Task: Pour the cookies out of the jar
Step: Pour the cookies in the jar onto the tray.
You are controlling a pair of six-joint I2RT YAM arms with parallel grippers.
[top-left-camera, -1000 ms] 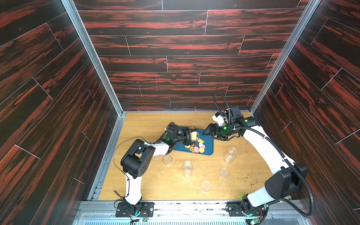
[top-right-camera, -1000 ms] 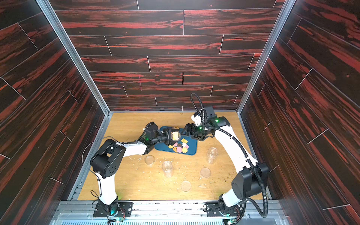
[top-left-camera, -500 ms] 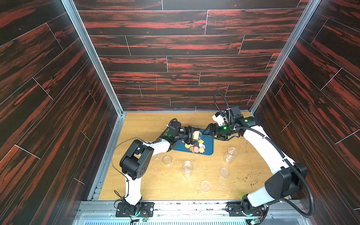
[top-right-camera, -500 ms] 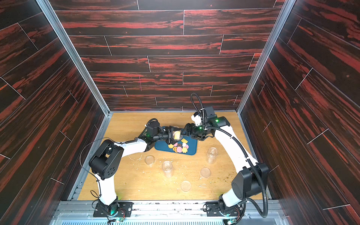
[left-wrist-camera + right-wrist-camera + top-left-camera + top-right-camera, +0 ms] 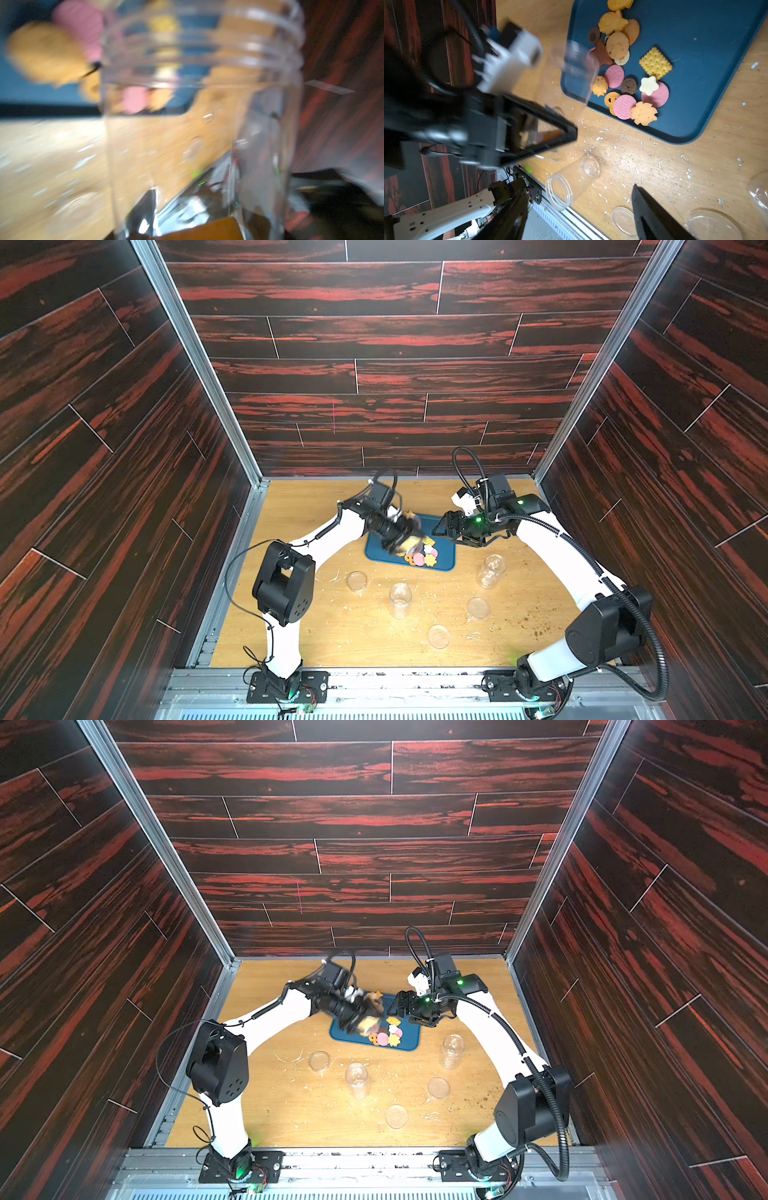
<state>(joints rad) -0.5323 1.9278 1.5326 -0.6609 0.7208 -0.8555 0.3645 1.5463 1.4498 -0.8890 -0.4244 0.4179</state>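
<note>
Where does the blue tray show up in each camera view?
Both top views: blue tray, just below centre.
Left wrist: blurred blue behind the held jar.
Right wrist: sharp and large.
Shared landmark: the pink round cookies on it.

top views: high, downward, far; both share table [image 5: 316, 639] | wrists: close, facing tray [image 5: 716, 52]

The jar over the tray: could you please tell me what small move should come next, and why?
Probably keep the jar tipped in the left gripper and shake it over the blue tray: a cookie is still inside, though blurred, and the other cookies already lie on the tray.
</note>
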